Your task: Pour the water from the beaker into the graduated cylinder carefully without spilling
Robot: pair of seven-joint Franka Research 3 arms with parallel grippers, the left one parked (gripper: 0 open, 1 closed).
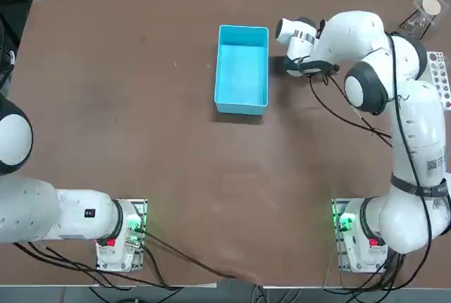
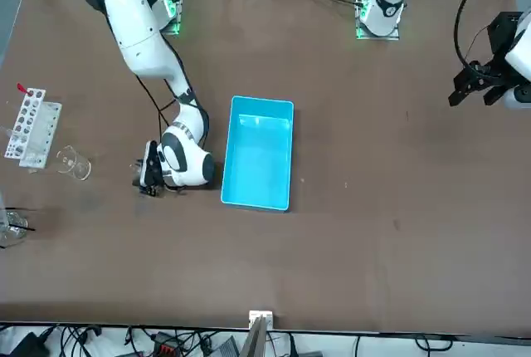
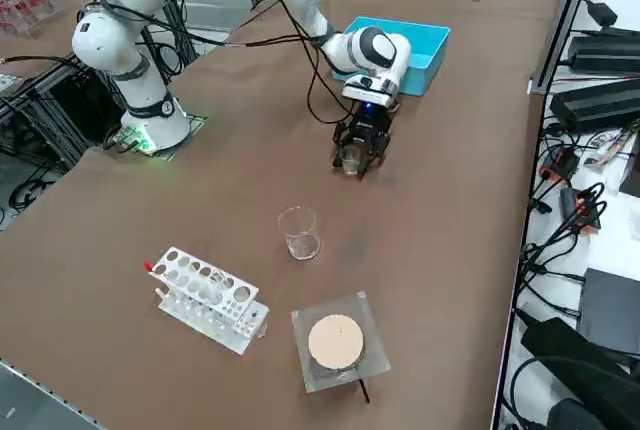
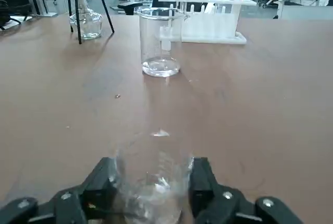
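Note:
My right gripper point(image 3: 352, 157) is down at the table, to the right of the blue box. The tiny clear beaker point(image 4: 153, 182) stands upright on the brown table between its fingers point(image 4: 106, 179). The fingers are open, close on either side of the glass; I cannot tell whether they touch it. The graduated cylinder point(image 3: 298, 232), a taller and wider clear glass, stands apart from the gripper, towards the white rack. A shallow layer of water point(image 4: 160, 68) lies at the cylinder's bottom. In the top view the arm hides both glasses.
The open blue box point(image 1: 242, 69) lies beside the gripper's wrist. A white rack with holes point(image 3: 205, 300) and a wire-mesh stand with a round pad point(image 3: 335, 342) sit beyond the cylinder point(image 2: 73, 163), near the table's right edge.

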